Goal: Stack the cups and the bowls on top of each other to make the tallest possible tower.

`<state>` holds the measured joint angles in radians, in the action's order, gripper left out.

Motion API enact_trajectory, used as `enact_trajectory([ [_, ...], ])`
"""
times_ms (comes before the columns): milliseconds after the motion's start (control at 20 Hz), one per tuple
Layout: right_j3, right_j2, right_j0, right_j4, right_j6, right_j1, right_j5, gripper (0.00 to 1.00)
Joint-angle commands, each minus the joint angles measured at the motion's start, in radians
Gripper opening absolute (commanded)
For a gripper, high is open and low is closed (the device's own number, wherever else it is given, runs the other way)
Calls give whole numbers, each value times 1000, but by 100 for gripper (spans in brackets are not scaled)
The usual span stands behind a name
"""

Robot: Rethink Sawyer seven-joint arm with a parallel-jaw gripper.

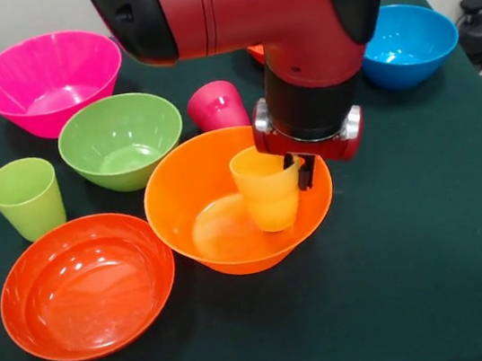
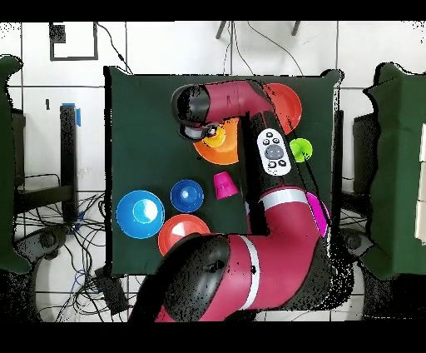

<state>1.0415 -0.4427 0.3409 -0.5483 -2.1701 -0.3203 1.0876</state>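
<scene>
The gripper [image 1: 298,170] sits over the big orange bowl [image 1: 221,229] near the table's middle, its dark fingers clamped on the rim of the yellow-orange cup [image 1: 267,190], one finger inside the mouth and one outside on the cup's three o'clock side. The cup stands upright, mouth up, inside the bowl; whether its base touches the bowl floor or hangs just above it cannot be told. In the front view the red-pink cup [image 1: 216,105] lies tipped just beyond the orange bowl at twelve o'clock, the green bowl [image 1: 121,139] sits at ten o'clock, the lime green cup [image 1: 26,196] stands upright at nine o'clock, and a shallow red-orange bowl [image 1: 87,285] rests touching or nearly touching the orange bowl at eight o'clock. The big pink bowl [image 1: 49,80] is at eleven o'clock and the light blue bowl [image 1: 408,42] at two o'clock, well apart. The overhead view also shows a small dark blue bowl [image 2: 187,196] and a second red-orange bowl [image 2: 183,233]. No tower stands yet. The cup is likely light, stiff, thin-walled plastic with a glossy, slippery skin, so a pinch across the rim wall, as here, looks the sensible hold; a squeeze on the tapered outside might let it slide.
</scene>
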Motion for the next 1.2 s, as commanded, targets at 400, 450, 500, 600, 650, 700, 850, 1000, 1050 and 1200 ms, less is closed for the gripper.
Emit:
enact_trajectory([
  [400, 55, 44, -44, -47, 183, -72, 107, 0],
  [450, 56, 46, -45, -49, 182, -72, 104, 0],
  [500, 58, 48, -46, -51, 180, -71, 100, 0],
  [600, 61, 52, -46, -55, 177, -70, 89, 0],
  [650, 62, 53, -46, -57, 177, -69, 86, 0],
  [700, 62, 55, -47, -58, 177, -68, 82, 0],
  [850, 71, 66, -46, -76, 181, -69, 63, 0],
  [1000, 70, 82, -49, -96, 184, -71, 55, 0],
  [1050, 70, 91, -54, -104, 180, -75, 55, 0],
  [1200, 57, 119, -72, -126, 170, -81, 73, 0],
])
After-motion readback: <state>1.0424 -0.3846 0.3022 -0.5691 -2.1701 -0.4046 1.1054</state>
